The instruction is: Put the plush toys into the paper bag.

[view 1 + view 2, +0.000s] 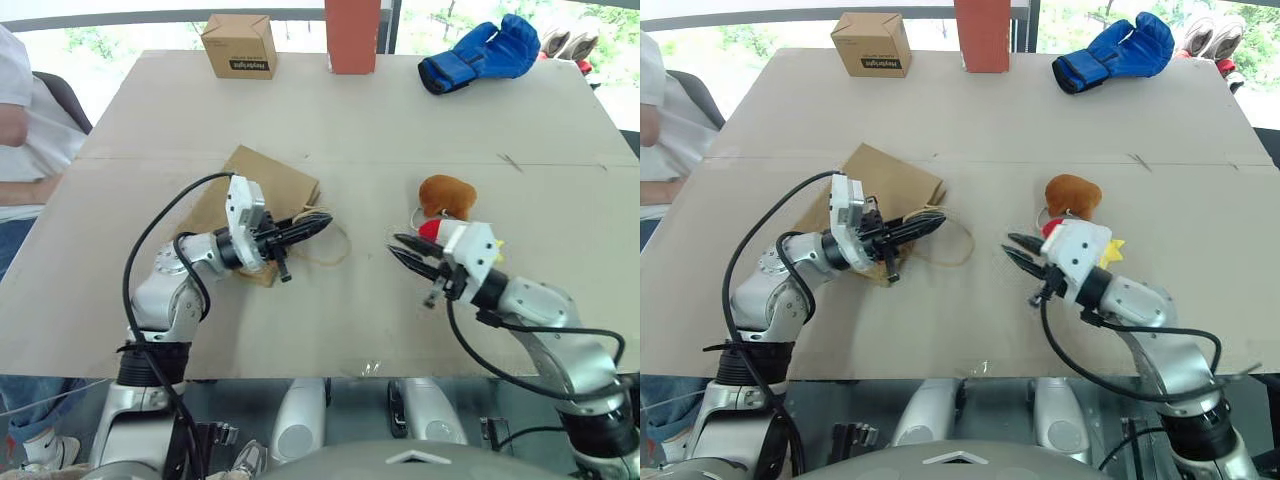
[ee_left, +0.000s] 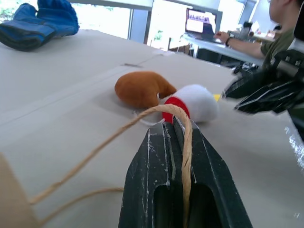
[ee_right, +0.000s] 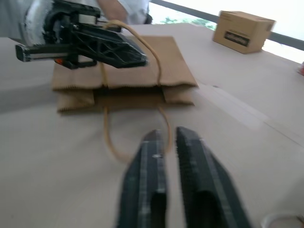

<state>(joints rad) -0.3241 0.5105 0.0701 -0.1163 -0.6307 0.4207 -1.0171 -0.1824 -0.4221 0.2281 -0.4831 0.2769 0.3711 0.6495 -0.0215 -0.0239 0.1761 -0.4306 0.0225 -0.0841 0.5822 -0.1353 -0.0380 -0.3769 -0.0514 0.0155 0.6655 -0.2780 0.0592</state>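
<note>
The flat brown paper bag (image 1: 270, 180) lies left of the table's middle, its twine handles pointing toward the centre. My left gripper (image 1: 320, 222) hovers level over the bag's mouth, shut on one handle (image 2: 186, 142), whose twine runs between its fingers. The other handle loop (image 3: 111, 142) lies on the table. The brown plush toy (image 1: 447, 194) and the white rocket toy (image 2: 199, 102) with its red nose rest side by side to the right of the middle. My right gripper (image 1: 397, 246) is just in front of them, shut and empty, pointing at the bag.
A small cardboard box (image 1: 240, 45), an upright orange-red block (image 1: 352, 35) and a blue boxing glove (image 1: 480, 55) stand along the far edge. A person in a white shirt (image 1: 20, 110) sits at the table's left side.
</note>
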